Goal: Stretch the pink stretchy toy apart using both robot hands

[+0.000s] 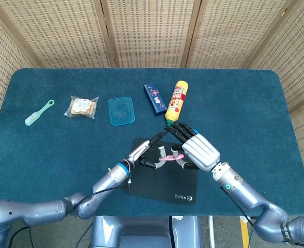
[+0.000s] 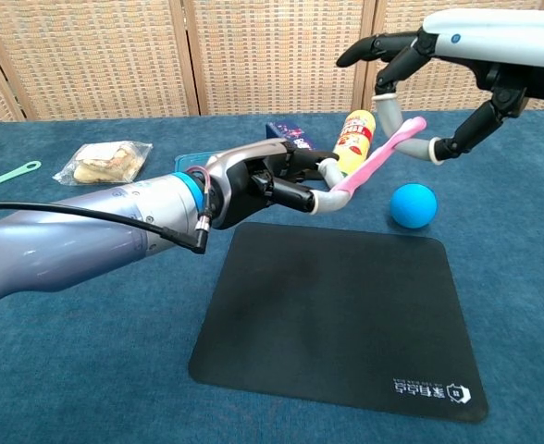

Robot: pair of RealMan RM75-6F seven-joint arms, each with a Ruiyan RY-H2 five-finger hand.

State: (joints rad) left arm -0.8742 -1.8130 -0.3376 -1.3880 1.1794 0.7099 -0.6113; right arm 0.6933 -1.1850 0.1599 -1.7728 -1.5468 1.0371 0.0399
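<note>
Left hand: the left hand (image 2: 272, 185) pinches the lower end of the pink rubbery strip toy (image 2: 376, 159).
Toy: it hangs taut in the air above the black rectangular mat (image 2: 337, 314), slanting up to the right between both hands.
Right hand: the right hand (image 2: 457, 88) clamps the upper end between its fingertips, other fingers spread.
Risk: the thin fingertip pinch may slip as tension rises, letting the toy snap free toward the blue ball (image 2: 413, 205) on the tabletop (image 2: 87, 370).

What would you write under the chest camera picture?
Left hand and right hand hold the pink stretchy toy pulled taut above the black mat.
</note>
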